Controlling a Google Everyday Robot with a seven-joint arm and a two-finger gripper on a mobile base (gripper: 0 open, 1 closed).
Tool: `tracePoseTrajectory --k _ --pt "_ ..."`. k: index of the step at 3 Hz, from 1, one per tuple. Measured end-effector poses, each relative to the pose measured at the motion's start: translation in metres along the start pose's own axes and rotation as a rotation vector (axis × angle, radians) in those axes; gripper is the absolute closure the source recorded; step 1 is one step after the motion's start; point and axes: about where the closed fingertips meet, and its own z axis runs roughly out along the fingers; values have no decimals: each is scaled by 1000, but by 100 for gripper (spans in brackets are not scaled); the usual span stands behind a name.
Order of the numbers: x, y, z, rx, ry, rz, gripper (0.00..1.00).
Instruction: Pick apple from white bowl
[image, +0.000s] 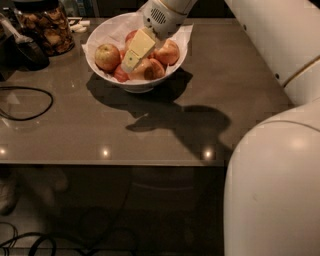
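The white bowl (100, 65) stands at the back of the grey table, lined with crinkled white paper and holding several apples. A yellow-tan apple (150, 70) with a reddish blush and a dark dimple on its side lies at the bowl's front middle. My gripper (132, 62) reaches down into the bowl from the upper right, its cream tip lying over this apple's left side. Another yellowish apple (107, 56) sits at the bowl's left, and an orange-red one (168, 52) at the right. Whether the gripper touches the apple cannot be told.
A glass jar of brown snacks (45, 25) stands at the back left beside a dark object (27, 52). A black cable (30, 107) loops on the table's left. The table's front edge (150, 162) runs across the middle. My white body (270, 190) fills the lower right.
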Motion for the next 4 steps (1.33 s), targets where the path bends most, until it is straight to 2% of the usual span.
tracePoseTrajectory --k 1,4 --pt "1 0 2 0 3 6 20" --pt "2 -3 12 1 36 17 23"
